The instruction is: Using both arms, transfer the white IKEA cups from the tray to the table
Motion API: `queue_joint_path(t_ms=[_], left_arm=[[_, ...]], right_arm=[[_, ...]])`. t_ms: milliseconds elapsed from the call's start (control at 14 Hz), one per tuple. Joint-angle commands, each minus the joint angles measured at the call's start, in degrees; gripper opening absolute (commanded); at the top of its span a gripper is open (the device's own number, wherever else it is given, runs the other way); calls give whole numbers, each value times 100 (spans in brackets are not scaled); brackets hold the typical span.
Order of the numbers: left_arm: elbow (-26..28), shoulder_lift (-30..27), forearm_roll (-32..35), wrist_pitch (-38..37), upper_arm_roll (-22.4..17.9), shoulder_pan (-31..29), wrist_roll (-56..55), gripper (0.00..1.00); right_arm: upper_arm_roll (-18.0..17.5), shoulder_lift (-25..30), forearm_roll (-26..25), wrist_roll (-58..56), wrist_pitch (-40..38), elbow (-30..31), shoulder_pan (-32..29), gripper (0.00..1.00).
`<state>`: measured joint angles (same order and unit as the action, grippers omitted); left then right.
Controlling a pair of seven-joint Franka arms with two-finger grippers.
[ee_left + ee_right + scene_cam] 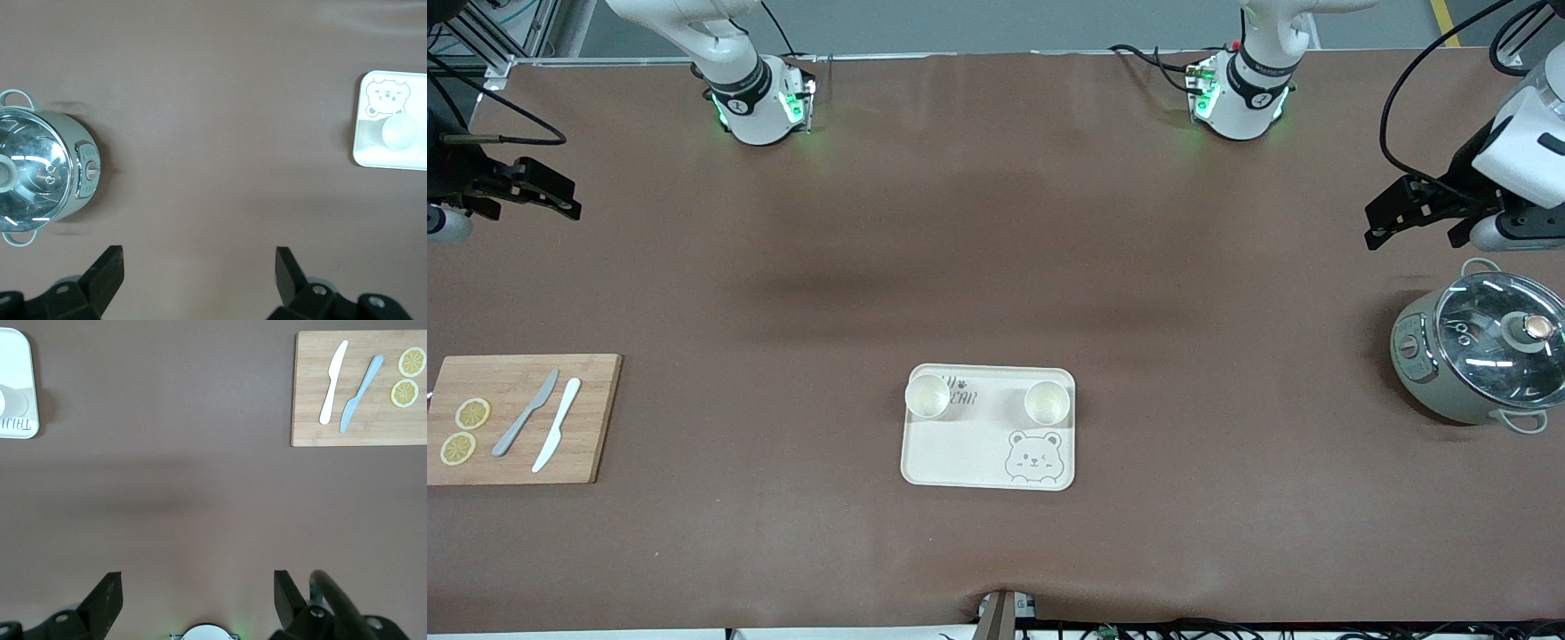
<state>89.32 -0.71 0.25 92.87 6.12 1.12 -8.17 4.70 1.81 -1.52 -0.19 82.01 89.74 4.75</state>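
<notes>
My right gripper [534, 191] hangs over bare table at the right arm's end, fingers spread wide and holding nothing; most of that arm is cut off by the frame edge. Nearer the front camera sits a wooden cutting board [520, 418] with two lemon slices [464, 431], a grey knife [525, 413] and a white knife [557, 425]. Mid-table, the bear-print tray [989, 467] holds both white cups [927, 396], each upright, well apart, along the tray's edge farther from the camera. One cup partly hides the tray's lettering, so I can't read it. At the left arm's end, a pot [1476, 356] with a glass lid sits, and my left gripper [1423, 218] hovers above the table by it, also wide open and empty.
</notes>
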Motion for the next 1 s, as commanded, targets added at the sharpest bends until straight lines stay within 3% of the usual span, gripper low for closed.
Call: queue_joint_path(t_ms=[0, 571, 786, 929], left_arm=[[33, -78, 106, 21, 12, -41, 113, 100], [-292, 712, 186, 169, 56, 72, 0, 100], [-309, 1256, 133, 608, 109, 405, -96, 100], [-336, 1739, 133, 1186, 126, 669, -796, 100]], right_arm=[[-66, -58, 108, 37, -71, -133, -141, 100], [-66, -67, 99, 28, -54, -133, -150, 100], [-66, -67, 99, 37, -63, -133, -141, 100], [-66, -128, 81, 37, -63, -141, -141, 100]])
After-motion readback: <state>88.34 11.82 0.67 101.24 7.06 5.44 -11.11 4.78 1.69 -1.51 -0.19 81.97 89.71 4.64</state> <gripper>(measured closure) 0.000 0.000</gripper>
